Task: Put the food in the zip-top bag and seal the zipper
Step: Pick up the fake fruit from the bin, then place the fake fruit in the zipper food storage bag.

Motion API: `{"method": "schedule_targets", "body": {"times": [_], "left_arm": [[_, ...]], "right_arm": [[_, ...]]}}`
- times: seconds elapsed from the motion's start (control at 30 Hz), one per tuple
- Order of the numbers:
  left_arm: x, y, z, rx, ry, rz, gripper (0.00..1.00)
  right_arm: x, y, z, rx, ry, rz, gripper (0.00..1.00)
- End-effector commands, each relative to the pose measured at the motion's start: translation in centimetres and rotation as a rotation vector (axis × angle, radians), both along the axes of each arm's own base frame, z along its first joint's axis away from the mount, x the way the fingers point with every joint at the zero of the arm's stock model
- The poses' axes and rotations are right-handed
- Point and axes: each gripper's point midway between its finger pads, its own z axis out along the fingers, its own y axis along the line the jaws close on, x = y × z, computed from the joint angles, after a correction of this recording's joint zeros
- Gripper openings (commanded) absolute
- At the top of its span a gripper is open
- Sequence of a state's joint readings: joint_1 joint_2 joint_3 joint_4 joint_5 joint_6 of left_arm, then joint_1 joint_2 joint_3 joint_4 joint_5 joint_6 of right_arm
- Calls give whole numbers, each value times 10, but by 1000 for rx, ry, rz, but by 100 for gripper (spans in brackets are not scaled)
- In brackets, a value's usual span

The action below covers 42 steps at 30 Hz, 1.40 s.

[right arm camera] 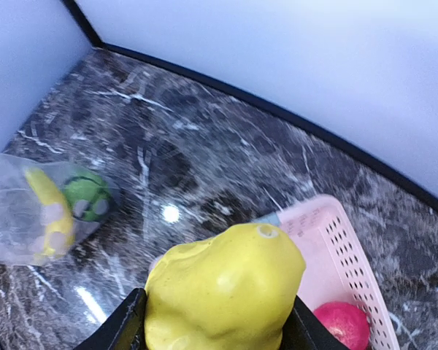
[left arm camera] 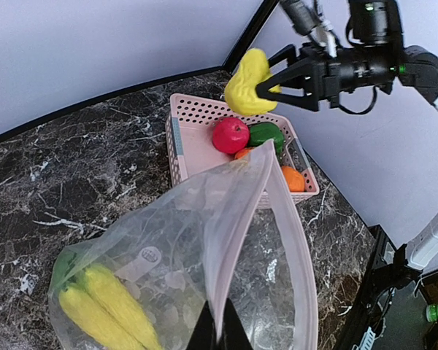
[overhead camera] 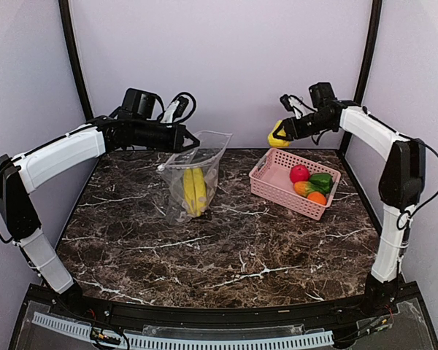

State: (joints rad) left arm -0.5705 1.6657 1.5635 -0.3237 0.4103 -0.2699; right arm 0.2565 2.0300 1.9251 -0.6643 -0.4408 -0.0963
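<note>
Dark marbled tabletop (overhead camera: 226, 248) under lilac walls (overhead camera: 226, 65) carries everything: the right end effector (overhead camera: 279, 133) is clamped on the glossy yellow toy pear (overhead camera: 275, 138) above a corner of the pink slotted basket (overhead camera: 263, 164) — the clear dotted zip-top bag (overhead camera: 204, 164) stands left of it in the top view, mouth upward, its rim pinched in the left end effector (overhead camera: 192, 141). Inside sit yellow toy bananas (overhead camera: 195, 191); the pinkish zipper strip (left arm camera: 296, 240) hangs unsealed.

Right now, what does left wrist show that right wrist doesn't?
Left wrist only: the zip-top bag's open mouth with the zipper, the green pepper, the orange, and the right gripper from outside. Right wrist only: a clear look at the green round piece in the bag. Both: yellow pear, pink basket, red fruit, banana.
</note>
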Motion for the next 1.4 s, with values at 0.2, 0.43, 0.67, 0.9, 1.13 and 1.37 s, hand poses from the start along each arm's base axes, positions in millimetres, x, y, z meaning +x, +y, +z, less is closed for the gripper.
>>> {"method": "schedule_targets", "body": {"times": [0.2, 0.43, 0.67, 0.9, 1.13, 1.37], "left_arm": [[-7, 7, 29, -52, -6, 39, 1], [-2, 5, 33, -68, 12, 63, 1], [0, 2, 36, -99, 30, 67, 1], [0, -4, 44, -152, 48, 62, 1], [2, -5, 47, -177, 56, 74, 1], [5, -9, 49, -207, 68, 73, 1]], "right_arm": [[-97, 96, 143, 325, -187, 459, 47], [-150, 148, 181, 420, -251, 675, 48], [-149, 182, 167, 430, -254, 714, 48], [-144, 205, 138, 392, -240, 723, 47], [-150, 219, 110, 298, -267, 728, 51], [-165, 226, 102, 205, -296, 769, 76]]}}
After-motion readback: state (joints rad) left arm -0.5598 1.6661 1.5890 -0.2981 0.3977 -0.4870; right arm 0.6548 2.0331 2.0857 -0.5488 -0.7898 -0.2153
